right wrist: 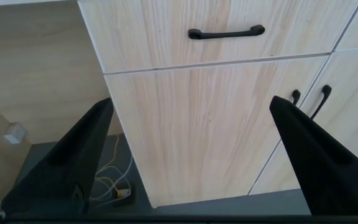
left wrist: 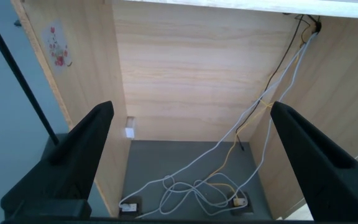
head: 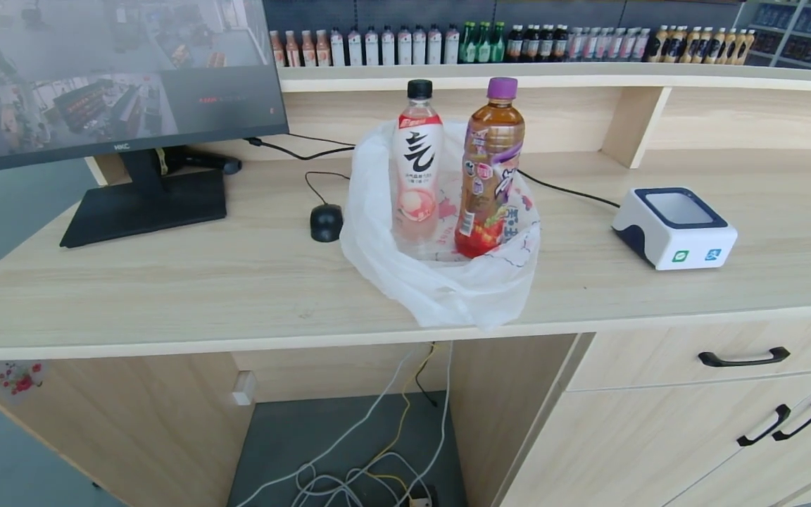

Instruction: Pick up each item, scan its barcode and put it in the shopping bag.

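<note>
A white plastic shopping bag [head: 441, 282] sits open in the middle of the wooden counter [head: 166, 282]. Two bottles stand upright inside it: a pink drink bottle with a black cap [head: 417, 169] and a brown tea bottle with a purple cap [head: 491, 169]. A white barcode scanner with a dark window [head: 673, 227] rests on the counter to the right of the bag. My left gripper [left wrist: 188, 155] hangs open below the counter, facing the recess with the cables. My right gripper [right wrist: 191, 155] is open too, low down in front of the drawer fronts.
A monitor on a black stand [head: 117, 105] fills the counter's left side, with a black mouse [head: 326, 222] beside the bag. Cables [head: 377, 451] lie on the floor under the counter. Drawers with black handles [head: 743, 358] are at the right. Shelves of bottles [head: 518, 42] stand behind.
</note>
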